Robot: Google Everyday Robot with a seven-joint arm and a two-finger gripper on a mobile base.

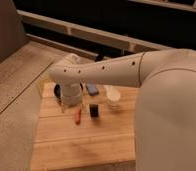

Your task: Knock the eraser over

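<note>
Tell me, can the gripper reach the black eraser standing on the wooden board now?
Probably yes. The gripper hangs over the wooden board, close beside the upright eraser; the red object lies beside the direct path, not across it.

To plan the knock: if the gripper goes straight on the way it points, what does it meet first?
Probably the wooden board just below the gripper, which hangs left of the eraser; depth is unclear.
</note>
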